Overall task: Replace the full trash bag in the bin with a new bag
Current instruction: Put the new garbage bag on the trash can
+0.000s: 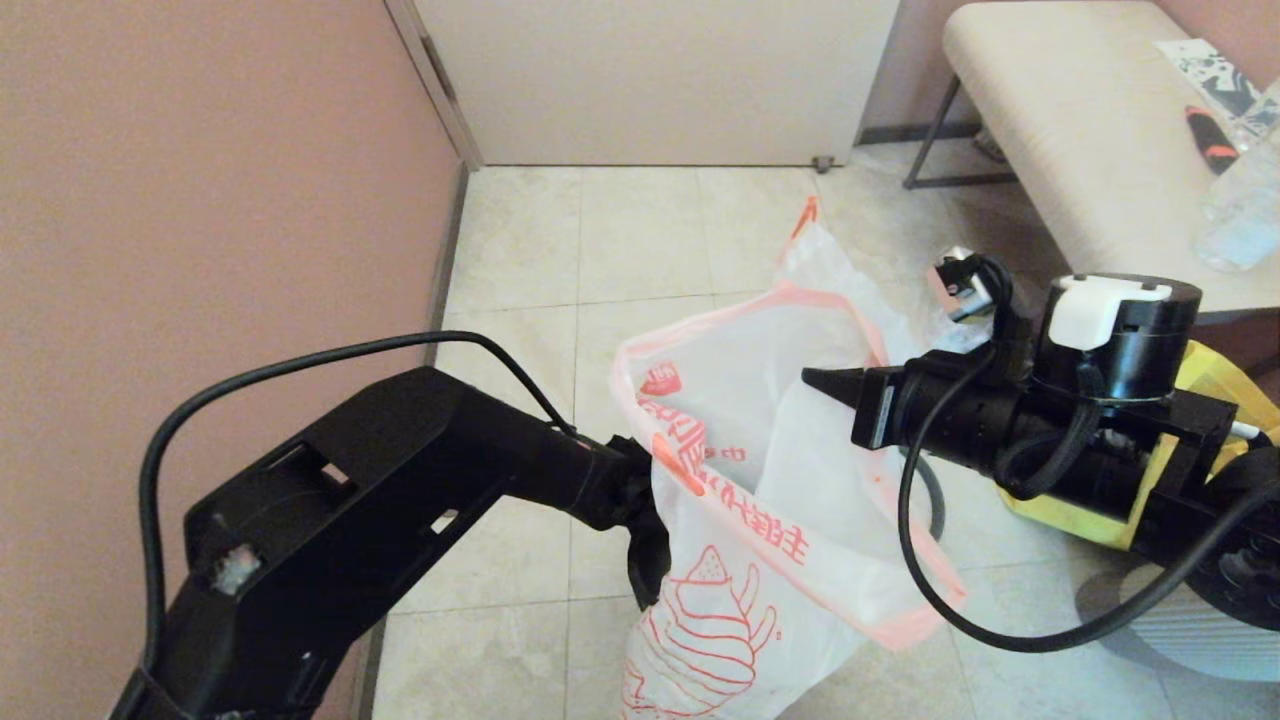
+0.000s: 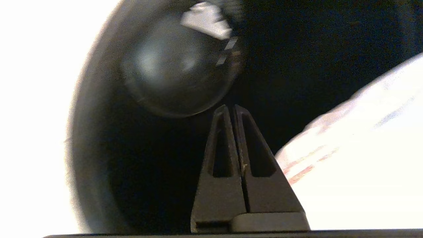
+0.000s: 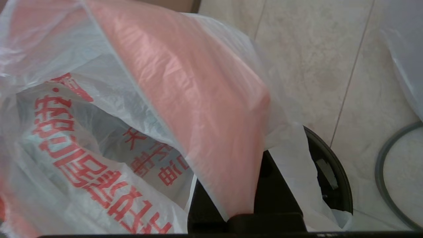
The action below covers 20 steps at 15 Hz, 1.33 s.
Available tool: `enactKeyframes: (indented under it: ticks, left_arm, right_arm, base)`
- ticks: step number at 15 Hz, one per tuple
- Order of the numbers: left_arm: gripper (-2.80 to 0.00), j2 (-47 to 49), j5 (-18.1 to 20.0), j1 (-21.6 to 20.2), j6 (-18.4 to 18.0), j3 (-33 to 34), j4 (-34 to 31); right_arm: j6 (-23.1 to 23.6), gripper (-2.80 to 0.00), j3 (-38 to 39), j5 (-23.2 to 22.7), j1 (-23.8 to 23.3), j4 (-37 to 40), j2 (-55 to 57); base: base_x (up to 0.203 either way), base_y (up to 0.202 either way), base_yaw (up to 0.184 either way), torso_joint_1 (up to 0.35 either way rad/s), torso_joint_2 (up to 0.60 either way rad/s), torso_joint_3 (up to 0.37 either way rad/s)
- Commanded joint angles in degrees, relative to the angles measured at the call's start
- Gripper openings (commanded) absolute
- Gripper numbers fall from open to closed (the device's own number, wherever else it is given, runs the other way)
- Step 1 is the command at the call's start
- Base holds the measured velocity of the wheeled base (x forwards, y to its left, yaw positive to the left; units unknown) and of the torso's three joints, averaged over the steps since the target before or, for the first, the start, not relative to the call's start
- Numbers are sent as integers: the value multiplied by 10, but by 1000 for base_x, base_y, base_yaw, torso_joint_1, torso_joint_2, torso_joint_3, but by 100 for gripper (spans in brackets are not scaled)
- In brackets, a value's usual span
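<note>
The new bag [image 1: 770,470], translucent white with orange-red print and pinkish handles, hangs open between my two arms. My right gripper [image 1: 812,377] points left and is shut on the bag's pink rim, and plastic drapes over its fingers in the right wrist view. My left gripper [image 1: 648,560] sits at the bag's left edge, pointing down. In the left wrist view the left gripper [image 2: 230,107] is shut with nothing visible between its fingers, aimed into the black bin [image 2: 99,148]; the new bag [image 2: 357,158] lies beside it. The bin [image 3: 342,178] shows under the bag. The full trash bag is not plainly in view.
A thin grey ring [image 3: 380,172] lies on the tiled floor beside the bin. A pale plastic sheet [image 3: 406,59] hangs at the edge. A yellow bag [image 1: 1215,390] and a grey ribbed object [image 1: 1190,620] sit under my right arm. A padded bench [image 1: 1060,120] stands far right, a pink wall [image 1: 200,200] left.
</note>
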<state>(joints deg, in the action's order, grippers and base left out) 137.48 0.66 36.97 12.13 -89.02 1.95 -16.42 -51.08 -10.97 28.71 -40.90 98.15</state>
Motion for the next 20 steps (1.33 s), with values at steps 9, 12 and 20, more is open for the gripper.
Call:
enactKeyframes:
  ticks: [9, 12, 20]
  left_arm:
    - [-280, -362, -7, -22, 57, 469, 3]
    - [-280, -400, 62, 9, 70, 524, 6]
    - [-280, -211, 91, 58, 86, 444, 59]
  right_arm:
    - [1, -280, -142, 3, -21, 114, 56]
    - [2, -280, -143, 3, -20, 114, 60]
    - [2, -280, -178, 3, -20, 133, 62]
  base:
    - [0, 0, 0, 0, 0, 0]
    - [0, 0, 0, 0, 0, 0]
    - [0, 0, 0, 0, 0, 0]
